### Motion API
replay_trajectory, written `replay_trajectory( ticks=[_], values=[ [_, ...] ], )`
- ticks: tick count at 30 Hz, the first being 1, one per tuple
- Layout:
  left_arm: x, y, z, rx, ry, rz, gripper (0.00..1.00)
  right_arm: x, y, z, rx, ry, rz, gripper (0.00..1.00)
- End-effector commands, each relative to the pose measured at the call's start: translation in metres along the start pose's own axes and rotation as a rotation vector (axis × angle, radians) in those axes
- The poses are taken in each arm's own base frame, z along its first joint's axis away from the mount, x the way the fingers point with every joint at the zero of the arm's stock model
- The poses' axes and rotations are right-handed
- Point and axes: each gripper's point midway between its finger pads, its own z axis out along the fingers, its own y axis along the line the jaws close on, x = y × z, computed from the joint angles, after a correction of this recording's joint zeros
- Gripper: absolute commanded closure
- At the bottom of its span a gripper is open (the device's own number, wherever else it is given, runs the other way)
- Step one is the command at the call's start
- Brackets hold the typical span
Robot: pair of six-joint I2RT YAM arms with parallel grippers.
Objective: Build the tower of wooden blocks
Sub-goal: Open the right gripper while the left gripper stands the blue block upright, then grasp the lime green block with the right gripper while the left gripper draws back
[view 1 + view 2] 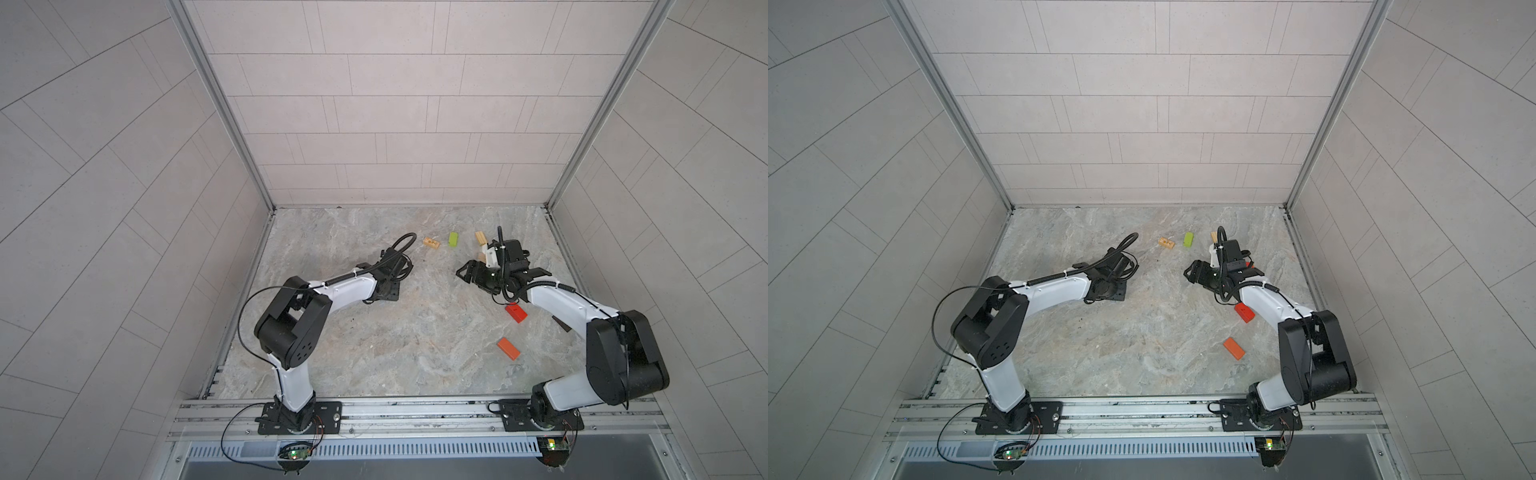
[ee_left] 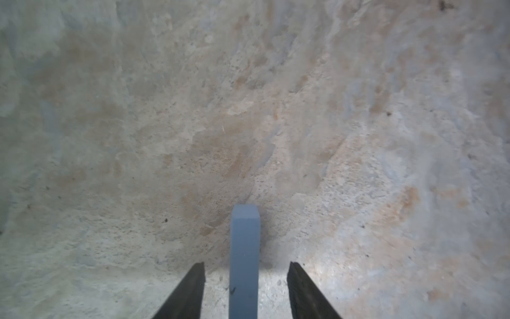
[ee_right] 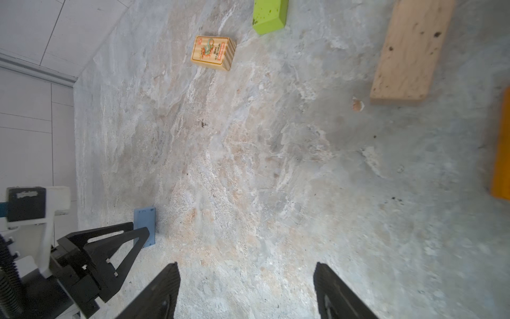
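The left gripper [image 2: 245,266] has its jaws apart, clear of the light blue block [image 2: 245,243] lying on its narrow side between them on the table [image 2: 248,110], while the right gripper [image 3: 247,266] hangs wide open over bare table, a green block [image 1: 453,239], red block [image 1: 516,312] and orange block [image 1: 508,348] scattered nearby.

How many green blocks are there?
1. The lime green block lies near the back of the table, between a printed tan block and a plain tan block. More could be hidden.
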Motion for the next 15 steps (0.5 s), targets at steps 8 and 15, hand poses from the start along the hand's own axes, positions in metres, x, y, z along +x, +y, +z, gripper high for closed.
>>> replay_trajectory(
  ticks=[8,15],
  values=[
    [-0.039,-0.023,-0.104,0.234,-0.160,-0.094,0.20,-0.042,0.003,-0.042,0.223,0.000,-0.155,0.35],
    [-0.021,-0.005,-0.147,0.260,-0.193,-0.094,0.15,-0.096,0.014,-0.035,0.340,-0.012,-0.200,0.27]
  ],
)
